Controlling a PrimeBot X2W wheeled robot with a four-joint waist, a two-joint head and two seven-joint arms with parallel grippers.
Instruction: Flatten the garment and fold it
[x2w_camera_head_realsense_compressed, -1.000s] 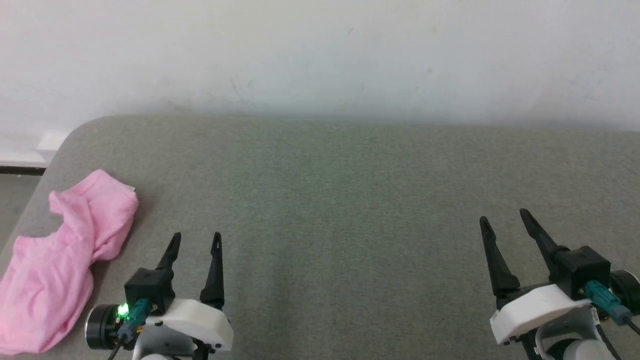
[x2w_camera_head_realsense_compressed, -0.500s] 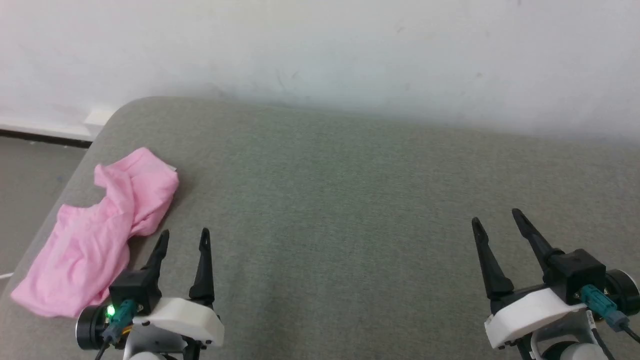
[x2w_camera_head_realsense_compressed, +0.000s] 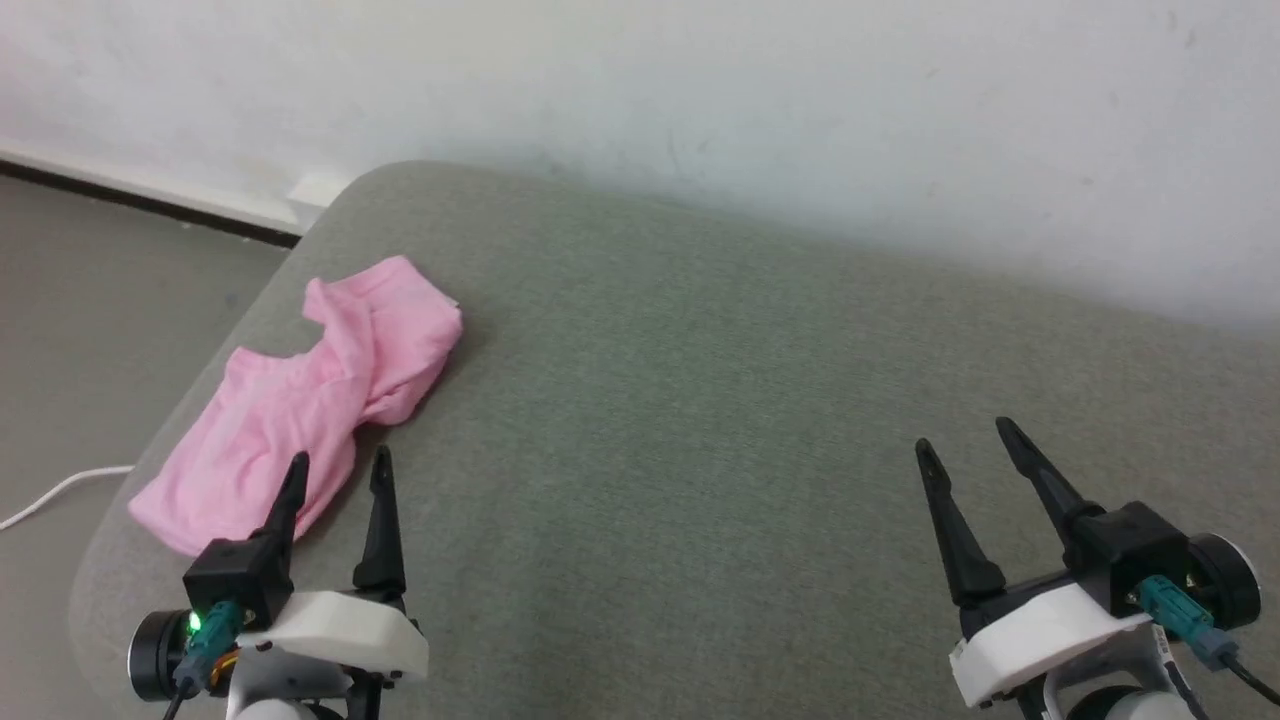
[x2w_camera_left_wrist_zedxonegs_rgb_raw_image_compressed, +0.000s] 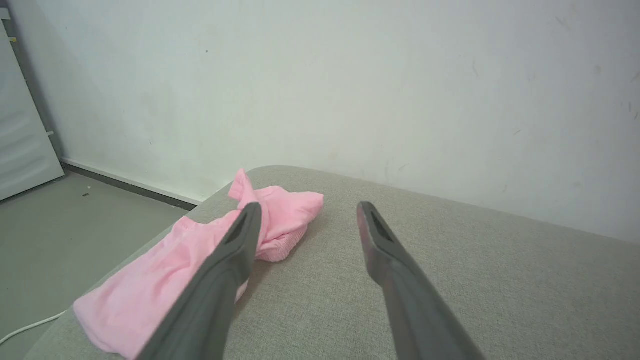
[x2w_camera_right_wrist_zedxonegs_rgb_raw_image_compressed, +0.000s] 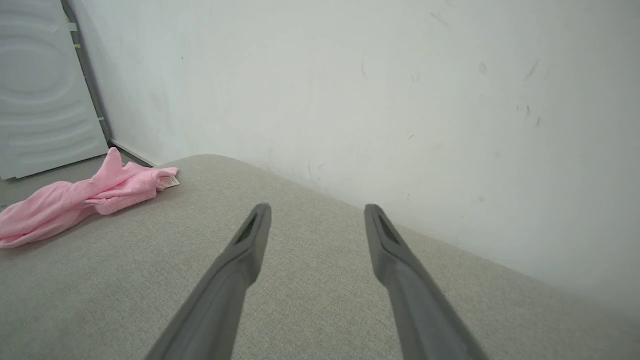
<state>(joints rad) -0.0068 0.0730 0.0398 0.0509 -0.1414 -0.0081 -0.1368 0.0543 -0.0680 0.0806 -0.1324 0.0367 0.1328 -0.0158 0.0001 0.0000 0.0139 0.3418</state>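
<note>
Nearest you, at the lower left of the head view, the left hand (x2w_camera_head_realsense_compressed: 338, 456) stands with its two dark fingers spread apart and nothing between them. At the lower right, the right hand (x2w_camera_head_realsense_compressed: 962, 435) is likewise spread wide and empty, well apart from the left. Both point away from you across the grey worktop (x2w_camera_head_realsense_compressed: 700, 420). Just beyond the left hand lies the garment (x2w_camera_head_realsense_compressed: 300, 410), a crumpled pink heap near the worktop's left edge and its rounded far-left corner. The hand's left fingertip (x2w_camera_head_realsense_compressed: 296, 462) overlaps the garment's near edge in the head view, though you cannot tell whether it touches the cloth. The garment is bunched rather than flat, its wider part nearer you and a narrower folded lump farther off. In the right wrist view a gathered band and a small white label (x2w_camera_right_wrist_zedxonegs_rgb_raw_image_compressed: 171, 182) show at that far end. Left of the worktop and lower down, you see grey floor (x2w_camera_head_realsense_compressed: 110, 320) with a white cable (x2w_camera_head_realsense_compressed: 50, 492) lying on it. Farthest off, a pale wall (x2w_camera_head_realsense_compressed: 700, 90) rises behind the worktop, with a dark skirting strip (x2w_camera_head_realsense_compressed: 150, 203) at its foot.
</note>
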